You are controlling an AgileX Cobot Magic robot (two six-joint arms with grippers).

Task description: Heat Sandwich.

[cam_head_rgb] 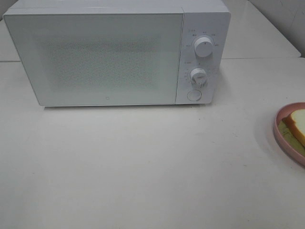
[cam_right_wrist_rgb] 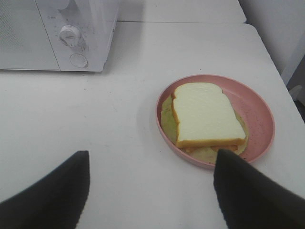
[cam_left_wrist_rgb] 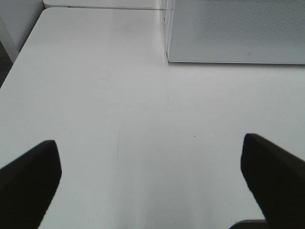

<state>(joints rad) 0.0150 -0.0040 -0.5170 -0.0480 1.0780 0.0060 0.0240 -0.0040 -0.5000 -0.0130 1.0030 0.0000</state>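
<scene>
A: Sandwich (cam_right_wrist_rgb: 205, 114) first, then I'll go L to R. It lies flat on the pink plate (cam_right_wrist_rgb: 259, 107) at the far right of the counter (cam_head_rgb: 143, 167), plate partly cut off by the overhead view's edge. Not in the microwave (cam_head_rgb: 95, 57) yet.

B: L side?

A: Left gripper (cam_left_wrist_rgb: 150, 179), jaws spread wide, nothing btwn them, just bare counter. Microwave's lower front corner is ahead of it and off to one side. Door looks shut, so I'd guess opening it comes first, and the L arm seems the nearer one for the door's left edge.

B: Middle?

A: Microwave at the back, door face to the left, two knobs (cam_head_rgb: 204, 46) and a round button (cam_head_rgb: 194, 95) on its right panel. Wide bare counter in front, lots of room to move across.

B: And R?

A: Right gripper (cam_right_wrist_rgb: 152, 183), jaws also apart, holding nothing. Sandwich sits ahead of them and toward the counter's right edge, near but not btwn the jaws. R arm is clearly the closer one. Its long axis runs roughly away from the wrist cam, slightly slanted, rounded top of the slice at the far end.

B: Risks?

A: Plate is near the counter's right edge, so a nudge that way could be bad, imo. Toward the microwave it's all open.
</scene>
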